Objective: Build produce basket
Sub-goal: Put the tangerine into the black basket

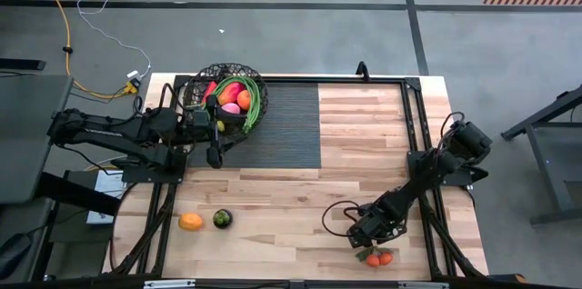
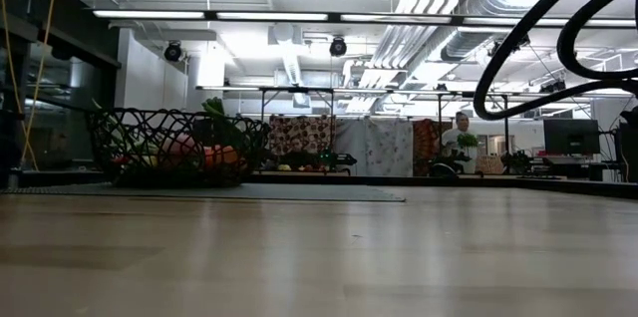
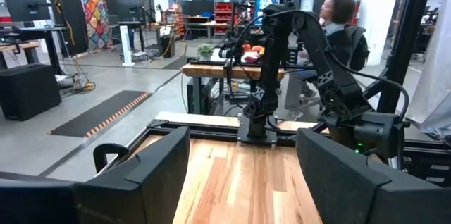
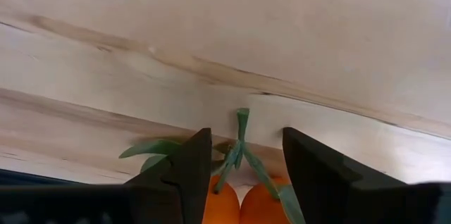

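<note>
So the right pincer is down at about 5 o'clock on the surface, right over a pair of oranges on green stems, fingers either side of the stems. It's not actually pinching them yet. The left pincer hangs at roughly 10 o'clock just beside the basket, fingers spread and holding nothing. The basket already has red, pink and orange fruit plus long green stalks. A loose orange and a dark green fruit sit around 7 o'clock.

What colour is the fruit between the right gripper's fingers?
Orange fruit with green stems, clearest in the right wrist view.
</note>
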Controlling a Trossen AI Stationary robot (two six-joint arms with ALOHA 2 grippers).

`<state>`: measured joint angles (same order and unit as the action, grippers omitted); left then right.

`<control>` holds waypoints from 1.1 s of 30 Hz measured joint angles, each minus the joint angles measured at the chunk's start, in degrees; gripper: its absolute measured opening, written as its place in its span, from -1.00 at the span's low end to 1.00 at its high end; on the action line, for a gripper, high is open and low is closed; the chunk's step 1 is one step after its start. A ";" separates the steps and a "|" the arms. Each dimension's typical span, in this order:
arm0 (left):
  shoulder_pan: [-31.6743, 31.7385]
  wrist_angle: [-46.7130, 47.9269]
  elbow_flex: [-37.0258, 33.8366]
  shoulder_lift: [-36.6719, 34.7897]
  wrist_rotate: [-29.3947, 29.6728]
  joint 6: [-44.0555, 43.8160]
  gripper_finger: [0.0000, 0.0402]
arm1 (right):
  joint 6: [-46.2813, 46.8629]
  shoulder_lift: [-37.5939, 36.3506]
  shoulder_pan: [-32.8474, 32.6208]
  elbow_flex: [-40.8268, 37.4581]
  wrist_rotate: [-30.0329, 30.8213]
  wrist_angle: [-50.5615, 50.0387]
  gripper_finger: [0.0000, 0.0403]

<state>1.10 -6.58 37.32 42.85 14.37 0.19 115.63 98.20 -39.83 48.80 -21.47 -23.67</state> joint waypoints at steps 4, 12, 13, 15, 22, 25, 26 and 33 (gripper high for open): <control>-0.02 0.34 0.00 0.00 0.00 0.01 0.25 | -0.04 0.08 -0.04 0.02 0.02 -0.28 -0.17; 0.00 1.08 0.00 0.00 0.00 0.02 0.25 | -1.01 0.13 -0.08 0.04 0.04 -1.97 -0.36; 0.00 1.08 0.00 0.00 0.00 0.02 0.25 | -1.16 0.13 -0.09 0.04 0.10 -2.21 -0.40; -0.01 1.07 0.00 0.00 0.00 0.02 0.25 | -1.71 0.13 -0.09 0.04 0.11 -2.74 -0.50; 0.00 1.04 0.00 0.00 0.00 0.02 0.25 | -5.89 -0.21 0.00 -0.04 0.19 -3.78 -0.94; 0.00 1.00 0.00 0.00 0.00 0.02 0.25 | -7.95 -0.48 0.02 -0.08 0.62 -4.38 -0.96; -0.01 1.00 0.00 0.00 0.00 0.02 0.25 | -8.70 -0.77 0.02 -0.11 1.11 -4.79 -0.95; -0.02 0.01 0.00 0.00 0.19 -0.80 0.25 | -14.61 -10.68 1.82 -0.28 10.00 -9.77 -0.98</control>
<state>1.08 -6.57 37.32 42.85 14.56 -0.62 101.02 87.52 -38.02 48.51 -11.47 -33.43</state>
